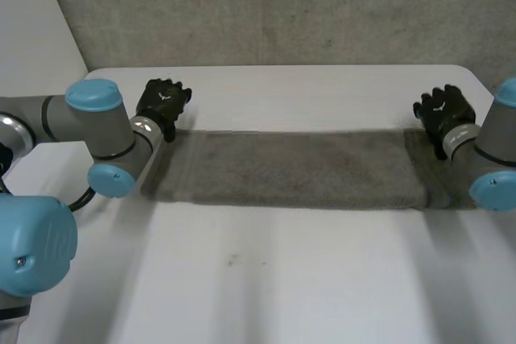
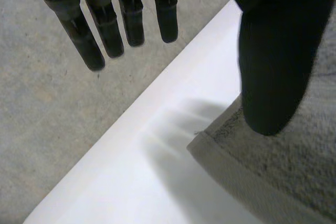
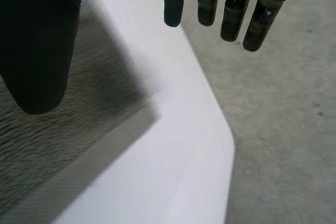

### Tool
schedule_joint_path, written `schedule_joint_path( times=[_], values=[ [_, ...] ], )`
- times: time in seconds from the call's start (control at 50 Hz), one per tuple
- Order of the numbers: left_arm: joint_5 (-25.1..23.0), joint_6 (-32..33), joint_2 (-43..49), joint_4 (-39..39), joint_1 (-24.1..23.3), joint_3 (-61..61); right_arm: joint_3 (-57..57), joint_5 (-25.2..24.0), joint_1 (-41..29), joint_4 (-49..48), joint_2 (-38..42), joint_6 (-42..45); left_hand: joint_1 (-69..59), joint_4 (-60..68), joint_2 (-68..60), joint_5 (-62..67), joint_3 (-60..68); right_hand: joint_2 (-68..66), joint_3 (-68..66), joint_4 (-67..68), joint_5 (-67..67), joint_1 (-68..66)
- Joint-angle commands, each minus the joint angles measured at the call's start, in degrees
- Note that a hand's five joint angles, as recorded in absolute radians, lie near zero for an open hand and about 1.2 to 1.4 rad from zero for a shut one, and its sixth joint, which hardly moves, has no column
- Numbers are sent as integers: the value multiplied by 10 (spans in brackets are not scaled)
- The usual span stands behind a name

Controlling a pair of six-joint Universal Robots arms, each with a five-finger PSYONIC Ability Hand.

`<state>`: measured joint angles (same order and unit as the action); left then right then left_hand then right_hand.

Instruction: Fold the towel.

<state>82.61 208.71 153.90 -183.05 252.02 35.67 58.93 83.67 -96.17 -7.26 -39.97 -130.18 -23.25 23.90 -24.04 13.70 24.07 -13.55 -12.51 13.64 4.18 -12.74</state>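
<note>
1. The grey towel (image 1: 290, 168) lies flat on the white surface (image 1: 282, 279) as a long, narrow band running left to right. Its far edge is near the surface's far edge. Whether the band is one layer or already doubled cannot be told.
2. The left hand (image 1: 164, 102) is at the towel's far left corner. In its wrist view the fingers (image 2: 84, 30) are straight and spread, reaching out past the far edge of the surface (image 2: 147, 166) over the grey backdrop (image 2: 47, 108). The thumb (image 2: 273, 66) hangs over the towel (image 2: 283, 177) just inside the corner. Nothing is held between them.
3. The right hand (image 1: 442, 110) mirrors this at the far right corner. Its fingers (image 3: 231, 14) are straight, beyond the rounded corner of the surface (image 3: 173, 145), with the thumb (image 3: 37, 51) over the towel (image 3: 47, 145). This hand is also empty.
4. By my reading, neither corner is gripped any more; the fold has been laid down and the open hands are leaving the towel.
5. Risks if the hands take hold again:
   - The fingers sit beyond the cloth's edge, so closing as they stand could pinch air or catch only the hem.
   - If one hand takes hold and the other misses, lifting would drag the band askew and the fold would come out crooked.
   - If the towel is doubled, a shallow pinch may take only the top layer, and the layers would peel apart.
   - The cloth is limp and long, so its middle is likely to sag and bunch between the two hands.
   - With the fingers close to the surface's far edge, a low approach may strike that edge.
</note>
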Motion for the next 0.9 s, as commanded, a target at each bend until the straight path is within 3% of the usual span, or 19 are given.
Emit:
schedule_joint_path(
  times=[0.02,0.14,0.18,0.26,0.34,0.46,0.62,0.72,0.9],
  values=[
    [1,-6,-51,15,-15,4,10,17,1,0,-93,-97,108,-115,116,-113,-117,36,25,-36,-42,27],
    [2,-31,-116,65,-20,30,66,-13,5,11,-200,-176,103,-110,111,-108,-112,36,25,-36,-42,27],
    [1,-84,-194,100,-15,87,88,-29,5,19,-226,-184,103,-110,111,-108,-112,36,25,-36,-42,27],
    [-2,-133,-259,101,-11,155,133,-62,17,49,-270,-188,103,-110,111,-108,-112,36,25,-36,-42,27],
    [-3,-189,-362,66,6,277,199,-87,55,117,-299,-184,105,-112,113,-110,-113,36,25,-36,-42,27],
    [-3,-209,-473,-21,15,447,284,-106,99,139,-325,-177,103,-110,111,-108,-112,36,25,-36,-42,27],
    [-1,-210,-557,-135,22,614,360,-149,153,120,-325,-140,107,-113,115,-111,-115,36,25,-36,-42,27],
    [2,-210,-563,-179,22,667,400,-167,180,52,-301,-125,105,-112,113,-110,-113,26,16,-27,-33,18],
    [2,-211,-551,-199,24,696,415,-171,193,-35,-246,-124,107,-113,115,-111,-115,-207,-218,206,201,-215]
  ],
)
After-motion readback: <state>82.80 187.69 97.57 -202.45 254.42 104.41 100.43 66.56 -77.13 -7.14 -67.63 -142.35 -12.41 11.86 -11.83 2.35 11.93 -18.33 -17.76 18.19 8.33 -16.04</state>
